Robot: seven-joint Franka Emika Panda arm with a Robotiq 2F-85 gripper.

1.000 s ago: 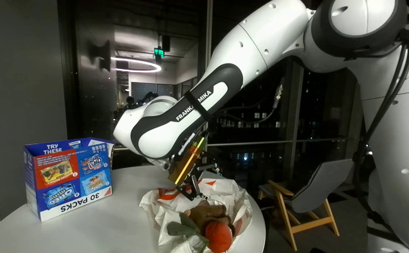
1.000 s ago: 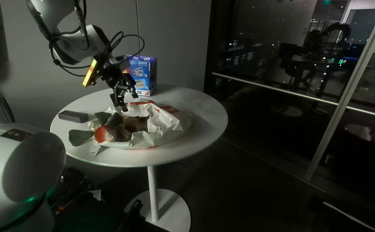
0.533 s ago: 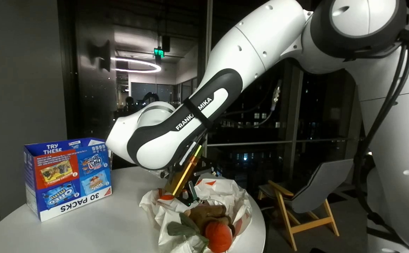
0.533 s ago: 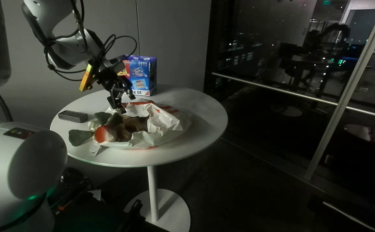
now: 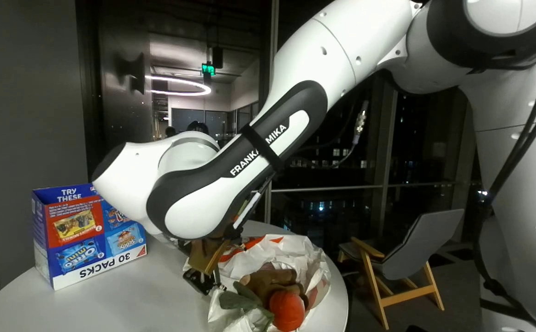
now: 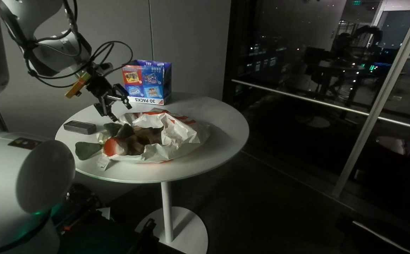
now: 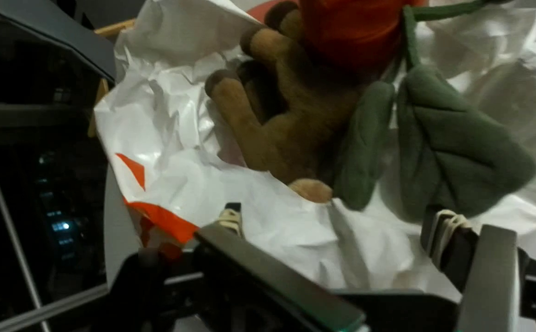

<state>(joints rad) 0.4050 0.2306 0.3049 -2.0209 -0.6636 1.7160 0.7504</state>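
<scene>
The robot's gripper (image 6: 121, 112) has shifted toward the left of the frame in both exterior views over the past second, while the brown plush toy (image 7: 304, 120) has stayed put. Its two fingers (image 7: 459, 258), wrapped near the tips with pale bands (image 7: 230, 219), stand wide apart and released by the left side of a crumpled white bag (image 5: 291, 251) printed in orange-red. The stubby-limbed toy lies in the bag's folds, at upper center in the wrist view and lower center in an exterior view. A round red plush piece (image 5: 287, 310) and gray-green fabric leaves (image 7: 456, 143) rest against it; one leaf sits near the fingertip at right in the wrist view, though whether they touch cannot be told. A white tag (image 6: 103, 163) shows below the red piece, lower left in an exterior view, and a dark gray block (image 6: 79, 127) lies farther up on the round white table (image 6: 222, 120). A blue snack box (image 5: 88, 240) marked "30 PACKS" stands open-topped at the left of an exterior view, partly hidden by the white Franka arm (image 5: 249, 161). A gray lounge chair (image 5: 427, 240) with wooden legs stands at lower right before dark windows (image 5: 323, 207), and a small green sign (image 5: 208, 69) glows near upper center.
</scene>
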